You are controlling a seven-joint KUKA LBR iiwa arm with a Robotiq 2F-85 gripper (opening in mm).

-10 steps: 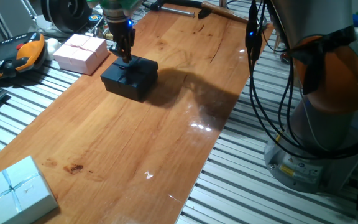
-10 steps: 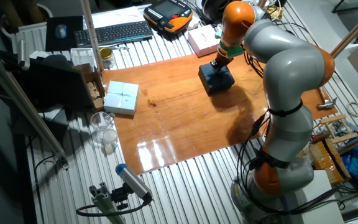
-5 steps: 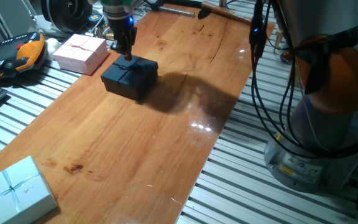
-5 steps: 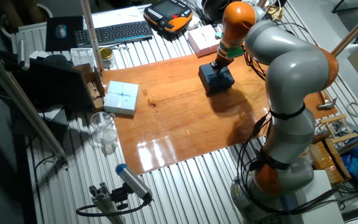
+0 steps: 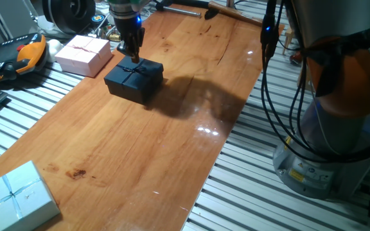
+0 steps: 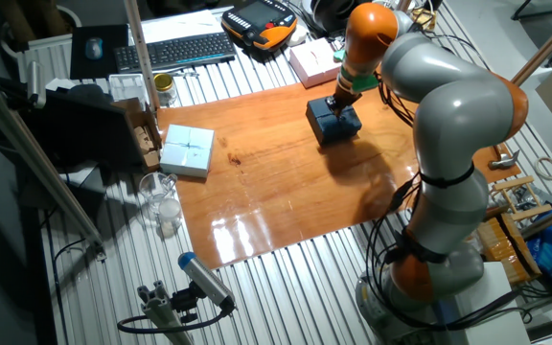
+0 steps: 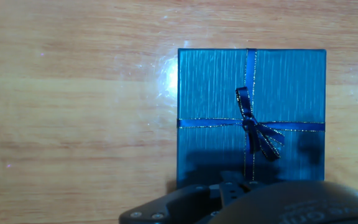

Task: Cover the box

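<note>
From where I am standing, the worry is that the lid [image 7: 251, 112] is not sitting fully square on the box [image 5: 134, 80]; if the gripper [image 5: 131, 50] is catching the ribbon bow [image 7: 258, 130] as it rises, it could be dragging the lid up or skewing it, and I am judging that only from how close the fingertips are hanging to the bow. A sideways nudge could also be sliding the whole box across the wooden table [image 5: 172, 147], since nothing is bracing it. The box is sitting near the far left edge of the table, just beside the pink ribboned box [image 5: 82, 54] and well apart from the pale blue ribboned box [image 5: 15, 197], which is lying at the near corner. The lid with its crossed ribbon is lying on top, so the box is looking covered. The gripper is hovering directly over the lid's centre, just above or barely touching the bow; I cannot tell which. The fingers are appearing close together with nothing between them, though whether they are fully closed I cannot tell.
</note>
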